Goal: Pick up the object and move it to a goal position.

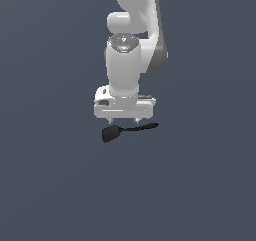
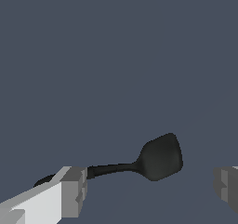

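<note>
Plain dark grey-blue surface [image 1: 50,185], same flat tone filling the bkgd. Spatula [image 1: 111,133] lying flat on it, head toward exterior view's left, handle tapering to the right. Gripper [image 1: 124,120] hanging just above it, pointing down, fingers [image 2: 74,190] spread wide apart, gripping nothing. White arm [image 1: 125,65] rising behind.

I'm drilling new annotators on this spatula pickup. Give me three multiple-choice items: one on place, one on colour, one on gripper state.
1. Where is the spatula?
A. just below the gripper
B. far off at the exterior view's right edge
C. on top of the arm

2. What colour is it?
A. red
B. black
C. white

3. The gripper is:
A. shut on the spatula
B. open
C. out of view

Key: 1 A, it shows right under the fingertips; 2 B, dark all over; 3 B, the wrist view shows the fingers wide apart with the head between them.
</note>
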Tool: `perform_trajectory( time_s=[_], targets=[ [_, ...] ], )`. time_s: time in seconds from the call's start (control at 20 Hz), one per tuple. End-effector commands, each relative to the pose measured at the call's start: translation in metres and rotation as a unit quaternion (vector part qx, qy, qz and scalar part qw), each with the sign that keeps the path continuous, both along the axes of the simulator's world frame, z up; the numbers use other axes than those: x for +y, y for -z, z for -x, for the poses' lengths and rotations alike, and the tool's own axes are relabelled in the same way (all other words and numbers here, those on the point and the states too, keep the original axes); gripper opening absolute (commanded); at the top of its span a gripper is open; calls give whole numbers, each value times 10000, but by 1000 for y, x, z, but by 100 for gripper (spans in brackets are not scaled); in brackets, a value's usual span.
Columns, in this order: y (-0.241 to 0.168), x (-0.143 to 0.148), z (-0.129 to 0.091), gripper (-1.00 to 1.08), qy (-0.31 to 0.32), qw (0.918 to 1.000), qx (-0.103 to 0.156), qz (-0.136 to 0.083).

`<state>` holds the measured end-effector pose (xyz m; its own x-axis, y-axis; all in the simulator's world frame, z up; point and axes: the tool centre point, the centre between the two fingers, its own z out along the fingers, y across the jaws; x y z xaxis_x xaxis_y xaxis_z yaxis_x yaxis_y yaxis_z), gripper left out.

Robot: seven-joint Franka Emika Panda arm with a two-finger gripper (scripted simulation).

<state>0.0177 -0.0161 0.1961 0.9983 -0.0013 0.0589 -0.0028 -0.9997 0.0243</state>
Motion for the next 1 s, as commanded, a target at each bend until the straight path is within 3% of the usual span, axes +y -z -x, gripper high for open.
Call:
perform_trajectory(
  time_s=[0.0,0.95],
  targets=[
    [0,0,0,100,0,10000,0,0],
    [6,0,3,100,224,9997,-10,-40]
  ],
)
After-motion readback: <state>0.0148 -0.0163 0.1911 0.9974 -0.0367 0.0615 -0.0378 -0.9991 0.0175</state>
